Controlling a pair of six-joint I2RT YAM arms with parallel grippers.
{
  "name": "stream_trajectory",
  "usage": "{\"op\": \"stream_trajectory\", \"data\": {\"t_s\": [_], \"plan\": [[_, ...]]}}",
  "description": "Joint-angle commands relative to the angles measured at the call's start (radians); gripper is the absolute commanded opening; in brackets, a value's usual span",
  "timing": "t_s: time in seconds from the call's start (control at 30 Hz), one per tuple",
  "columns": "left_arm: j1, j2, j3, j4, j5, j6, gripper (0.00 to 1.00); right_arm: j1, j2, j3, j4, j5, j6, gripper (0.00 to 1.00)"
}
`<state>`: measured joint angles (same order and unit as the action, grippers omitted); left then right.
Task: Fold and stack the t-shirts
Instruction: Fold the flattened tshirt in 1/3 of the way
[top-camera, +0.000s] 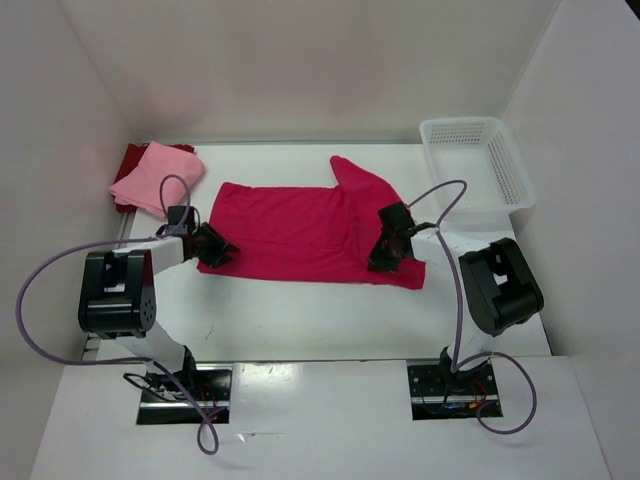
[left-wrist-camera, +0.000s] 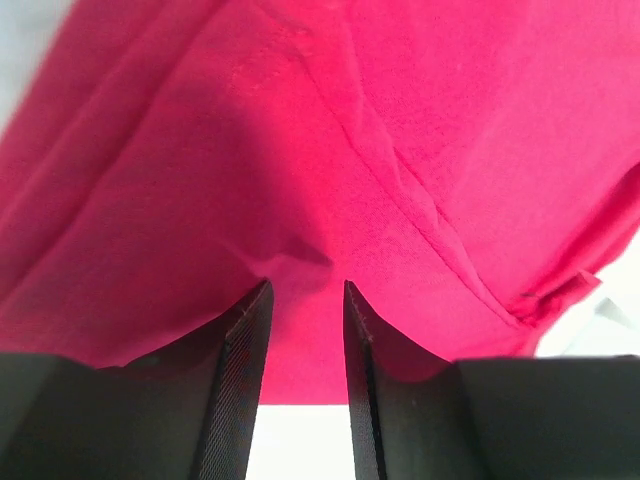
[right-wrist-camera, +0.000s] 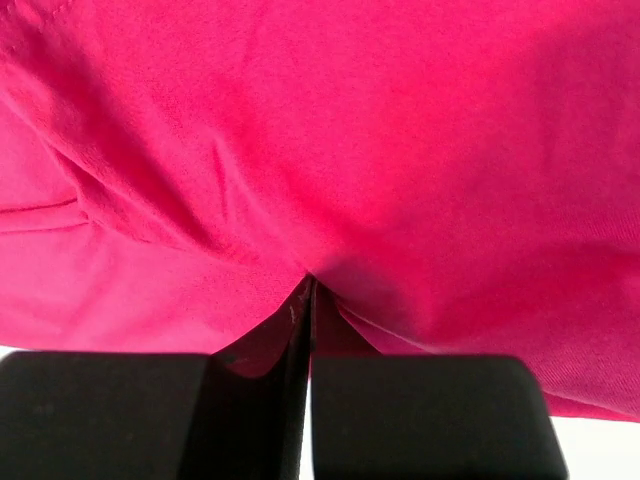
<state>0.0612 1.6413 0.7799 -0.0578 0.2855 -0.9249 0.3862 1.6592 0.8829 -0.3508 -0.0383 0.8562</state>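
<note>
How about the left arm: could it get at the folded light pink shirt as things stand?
Probably yes. The light pink shirt lies at the far left, close beyond the left gripper, with only table between. That gripper is at the magenta shirt's edge, jaws apart.

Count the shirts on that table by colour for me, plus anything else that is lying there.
dark red shirt: 1
light pink shirt: 1
magenta shirt: 1
white basket: 1
Total: 4
</note>
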Motion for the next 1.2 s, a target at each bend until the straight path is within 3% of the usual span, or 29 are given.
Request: {"op": "stream_trajectory", "data": {"t_s": [0.0,0.17,0.27,0.33,0.47,0.7,1.1,1.17], "plan": [[0.078,-0.044,-0.091,-0.085,0.027,0.021,0.43,0.008,-0.022,-0.088,-0.002,0.052,0.027,0.0],[0.166,-0.185,-0.166,-0.171,-0.032,0.075,0.47,0.008,-0.119,-0.122,-0.039,0.061,0.037,0.0],[0.175,-0.267,-0.166,-0.195,-0.042,0.075,0.47,0.008,-0.15,-0.107,-0.027,0.009,0.024,0.12],[0.175,-0.339,-0.133,-0.214,-0.061,0.064,0.49,0.008,-0.15,-0.052,-0.048,-0.024,0.012,0.26],[0.175,-0.399,-0.132,-0.306,-0.191,0.086,0.49,0.008,-0.263,-0.01,-0.096,-0.025,0.0,0.34],[0.255,-0.385,-0.217,-0.242,-0.203,-0.012,0.49,0.008,-0.361,-0.038,-0.106,-0.075,0.0,0.35],[0.255,-0.275,-0.226,-0.125,-0.161,-0.094,0.46,0.008,-0.432,-0.105,-0.088,-0.106,-0.009,0.35],[0.255,-0.25,-0.226,-0.116,-0.161,-0.094,0.39,0.008,-0.432,-0.114,-0.088,-0.106,-0.009,0.35]]}}
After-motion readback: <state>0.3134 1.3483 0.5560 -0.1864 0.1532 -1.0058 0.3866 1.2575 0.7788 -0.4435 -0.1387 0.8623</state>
